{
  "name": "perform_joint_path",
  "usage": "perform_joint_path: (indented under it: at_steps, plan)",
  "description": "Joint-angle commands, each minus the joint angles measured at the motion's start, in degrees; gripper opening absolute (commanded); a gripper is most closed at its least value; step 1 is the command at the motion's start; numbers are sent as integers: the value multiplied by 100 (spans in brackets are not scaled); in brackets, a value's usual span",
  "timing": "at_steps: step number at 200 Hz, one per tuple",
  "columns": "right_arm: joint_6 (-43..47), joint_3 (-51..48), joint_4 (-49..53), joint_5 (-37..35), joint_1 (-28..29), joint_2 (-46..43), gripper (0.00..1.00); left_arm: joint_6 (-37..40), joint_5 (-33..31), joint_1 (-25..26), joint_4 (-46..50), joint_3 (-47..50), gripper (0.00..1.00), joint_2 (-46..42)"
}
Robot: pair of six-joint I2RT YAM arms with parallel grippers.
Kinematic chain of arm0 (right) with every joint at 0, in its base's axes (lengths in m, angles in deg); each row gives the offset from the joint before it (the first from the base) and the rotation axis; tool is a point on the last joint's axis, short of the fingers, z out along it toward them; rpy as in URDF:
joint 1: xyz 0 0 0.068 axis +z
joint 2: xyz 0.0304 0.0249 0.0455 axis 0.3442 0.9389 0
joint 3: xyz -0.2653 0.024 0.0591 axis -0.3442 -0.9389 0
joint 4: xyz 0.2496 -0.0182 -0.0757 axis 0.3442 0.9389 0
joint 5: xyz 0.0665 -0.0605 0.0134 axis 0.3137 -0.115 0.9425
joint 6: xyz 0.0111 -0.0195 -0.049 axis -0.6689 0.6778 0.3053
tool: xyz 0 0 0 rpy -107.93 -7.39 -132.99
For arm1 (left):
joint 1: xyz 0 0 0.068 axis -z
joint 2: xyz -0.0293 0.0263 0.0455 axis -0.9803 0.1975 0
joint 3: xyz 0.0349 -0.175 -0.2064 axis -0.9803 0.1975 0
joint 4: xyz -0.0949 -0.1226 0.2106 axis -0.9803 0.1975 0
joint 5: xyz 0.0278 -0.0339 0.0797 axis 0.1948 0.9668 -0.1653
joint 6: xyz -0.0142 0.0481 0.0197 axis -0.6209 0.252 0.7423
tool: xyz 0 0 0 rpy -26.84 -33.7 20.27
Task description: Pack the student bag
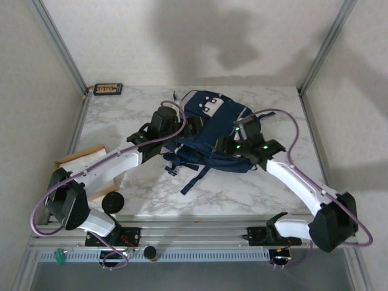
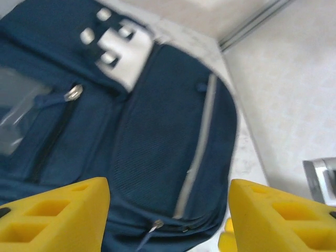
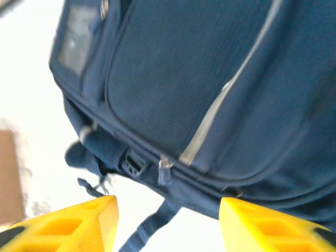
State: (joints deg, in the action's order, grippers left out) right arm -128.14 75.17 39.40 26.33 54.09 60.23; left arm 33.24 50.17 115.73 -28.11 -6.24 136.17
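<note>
The student bag [image 1: 209,121] lies flat mid-table, navy blue with a white patch [image 2: 118,52] and a pale stripe [image 2: 202,136] across its front pocket. My left gripper [image 1: 176,124] hovers over the bag's left side. In the left wrist view its yellow fingers [image 2: 58,215] stand wide apart and open above a zipper pull [image 2: 156,226]. My right gripper [image 1: 239,138] hangs over the bag's right side, open, with nothing between the yellow fingers [image 3: 273,223]. In the right wrist view a zipper pull [image 3: 165,170], a buckle [image 3: 134,160] and a dark strap [image 3: 147,228] sit at the bag's edge.
A cardboard box with white paper [image 1: 82,159] sits at the table's left edge. A black round object [image 1: 113,203] lies near the left arm's base. A small dark device [image 1: 109,89] rests at the back left corner. Metal frame posts [image 1: 60,45] rise at both back corners.
</note>
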Motion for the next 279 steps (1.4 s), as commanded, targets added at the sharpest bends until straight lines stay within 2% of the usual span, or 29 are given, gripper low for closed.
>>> perform_joint_path:
  at_steps: [1,28,63,133,174,189,211,254,279]
  plan:
    - [-543,35,66,-805,636,474,54,-367,-64,-46,-456,499,62,-89]
    - [-771,172,-112,-1185,1030,948,51,-589,-41,-56,-750,812,61,-73]
    - [-872,159,-581,-1589,1040,1197,43,-680,0,-56,-910,918,60,92]
    - [-1176,289,-787,-2369,1036,1721,33,-681,-222,-56,-911,988,60,108]
    - [-1229,445,-704,-2485,1035,2103,30,-692,-176,-56,-932,1007,60,156]
    - [-1285,354,-691,-2595,1034,2018,24,-691,-145,-56,-941,1019,60,158]
    - [-1285,232,-705,-2636,1032,1824,22,-695,-127,-56,-950,1024,60,176]
    - [-1216,74,-528,-2509,1011,1522,19,-758,-26,-56,-1051,1015,60,259]
    - [-1080,-82,-816,-2127,1021,1569,18,-802,1,-56,-1096,1024,60,295]
